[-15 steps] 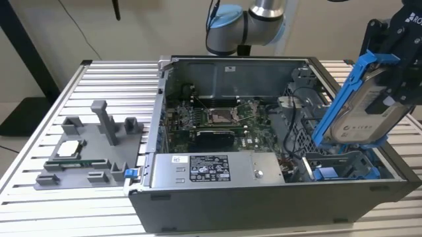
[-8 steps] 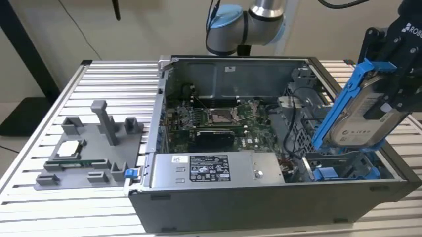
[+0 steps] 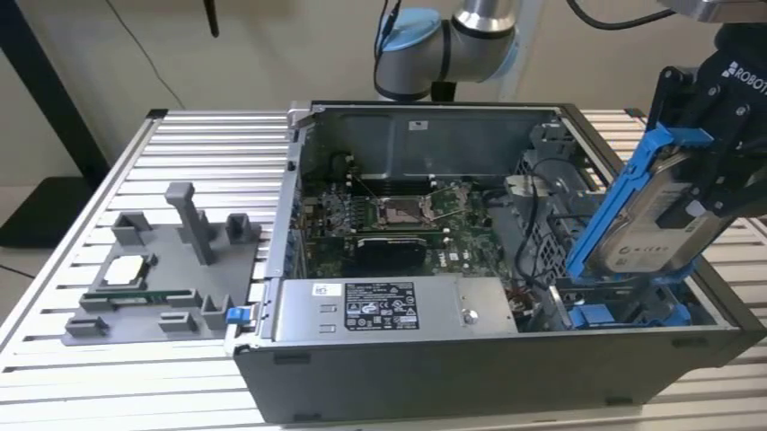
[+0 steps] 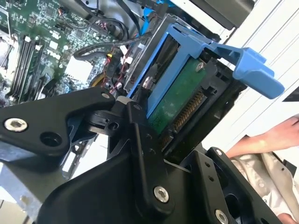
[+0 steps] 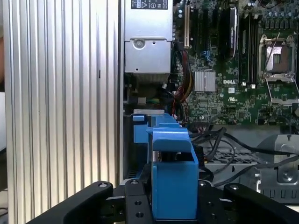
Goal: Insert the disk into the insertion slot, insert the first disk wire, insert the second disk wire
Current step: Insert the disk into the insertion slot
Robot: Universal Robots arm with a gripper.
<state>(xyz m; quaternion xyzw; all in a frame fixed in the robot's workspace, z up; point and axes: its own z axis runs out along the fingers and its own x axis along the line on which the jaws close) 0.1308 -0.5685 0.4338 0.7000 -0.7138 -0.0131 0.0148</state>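
The disk [image 3: 653,224], a silver-grey drive in a bright blue carrier, hangs steeply tilted over the right front corner of the open computer case. My gripper [image 3: 705,175] is shut on it from the exterior view's right. Its lower end sits just above the insertion slot [image 3: 623,312], a grey cage with blue plastic parts. In the second wrist view the disk's green circuit board [image 4: 175,105] and blue carrier handle [image 4: 252,65] show between the black fingers [image 4: 140,140]. In the first wrist view the blue carrier [image 5: 174,186] stands over the cage [image 5: 140,133]. Black cables [image 5: 219,144] lie loose beside it.
The case holds a motherboard [image 3: 396,220] with an open CPU socket and a grey labelled power-supply box [image 3: 383,310] at the front. A grey fixture [image 3: 162,269] with parts stands on the slatted table at the exterior view's left. A person's hand [image 4: 268,140] rests nearby.
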